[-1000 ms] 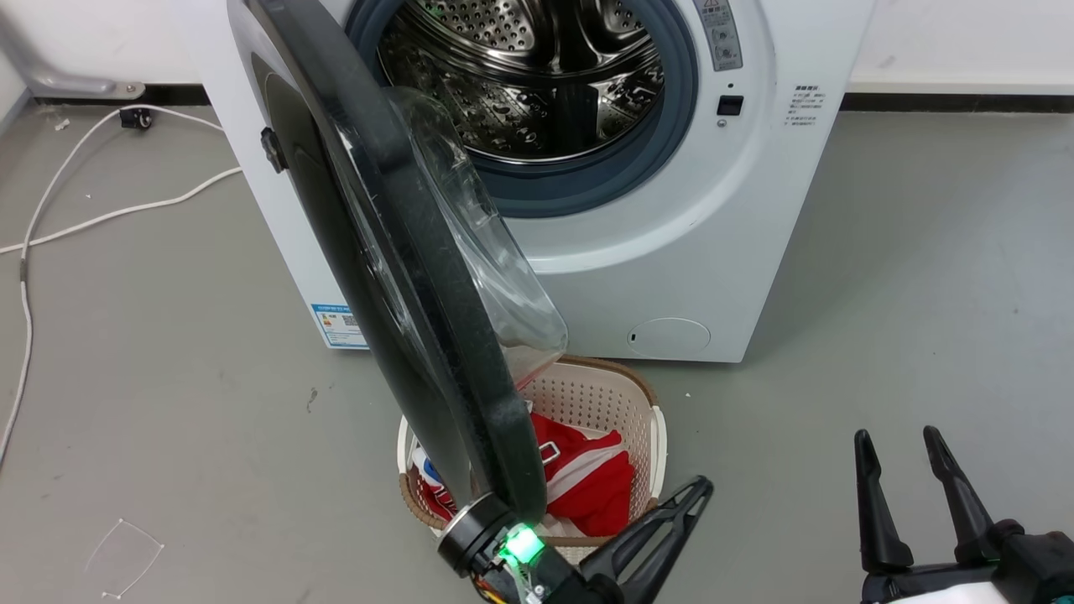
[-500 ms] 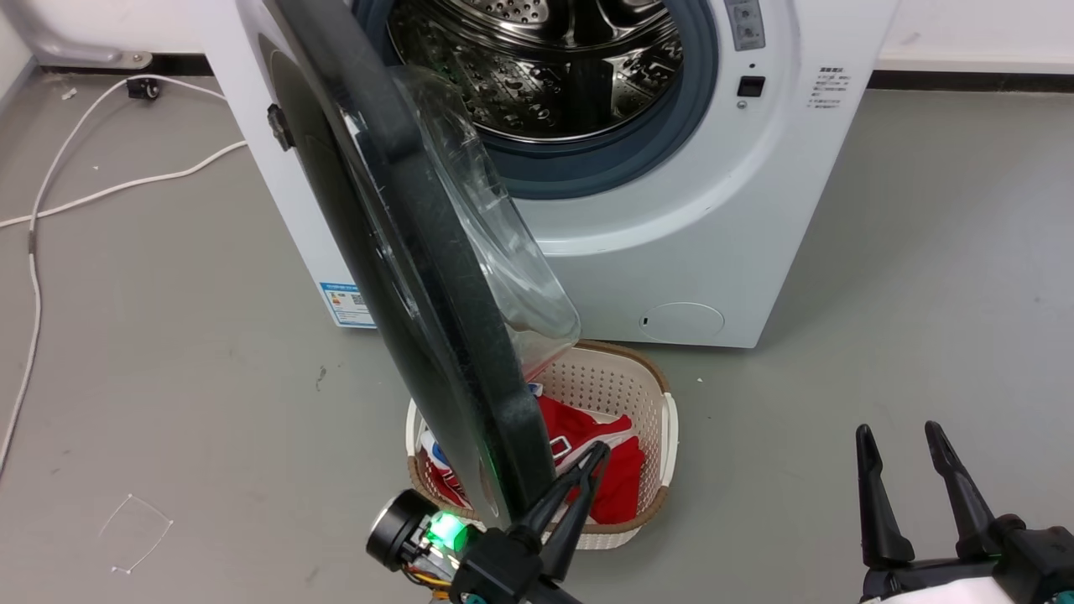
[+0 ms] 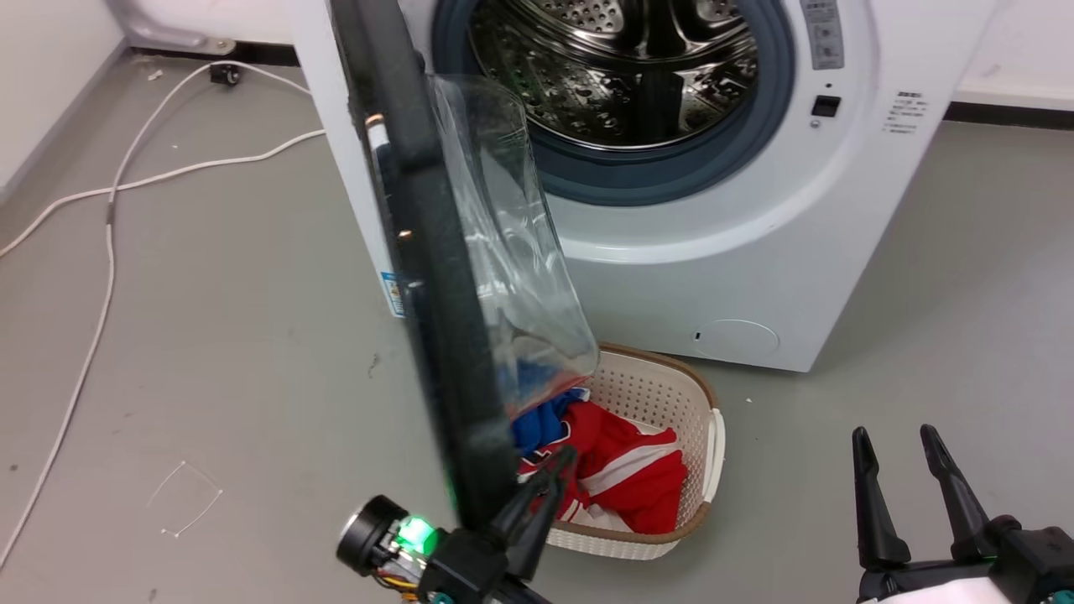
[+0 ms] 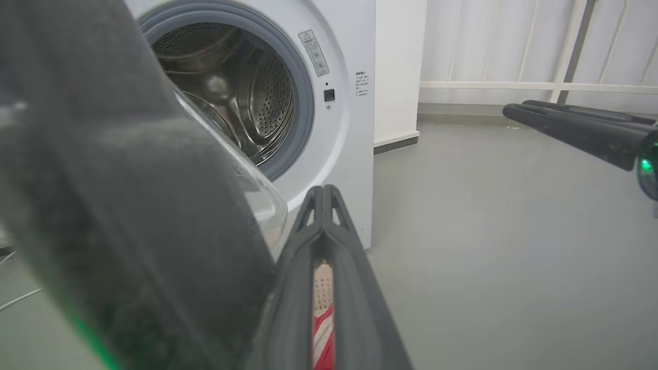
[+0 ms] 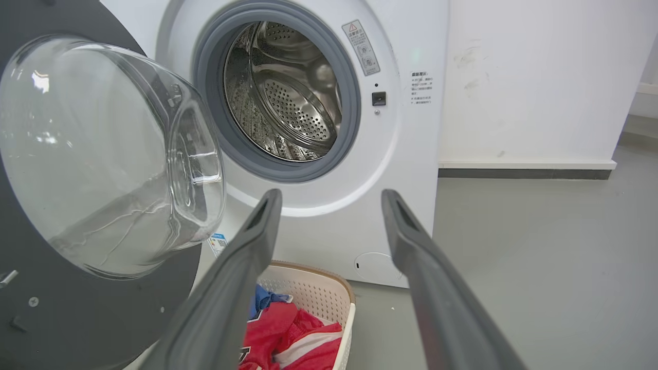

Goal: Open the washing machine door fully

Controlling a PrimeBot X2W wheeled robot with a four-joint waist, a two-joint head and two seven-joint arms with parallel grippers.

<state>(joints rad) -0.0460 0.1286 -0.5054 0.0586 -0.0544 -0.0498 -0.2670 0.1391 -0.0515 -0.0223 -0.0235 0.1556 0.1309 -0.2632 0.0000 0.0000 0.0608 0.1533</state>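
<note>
**Door swung out, left fingers closed by its lower rim**

The left gripper [image 3: 564,460] has its two fingers pressed together on nothing. They lie just beside the lower rim of the washing machine door [image 3: 436,294], and contact cannot be told. The left wrist view has that rim as a dark blur.

The right gripper [image 3: 894,432] is spread, well apart from the door.

In the head view the door stands edge-on, swung out from the washing machine [image 3: 713,252]. The right wrist view shows its glass bowl almost face-on.

Below the door, a basket [image 3: 713,436] of red clothes [image 3: 629,478] is half hidden. The door cuts off the blue sticker [image 3: 391,294]. The print on the labels is too small to read.
</note>
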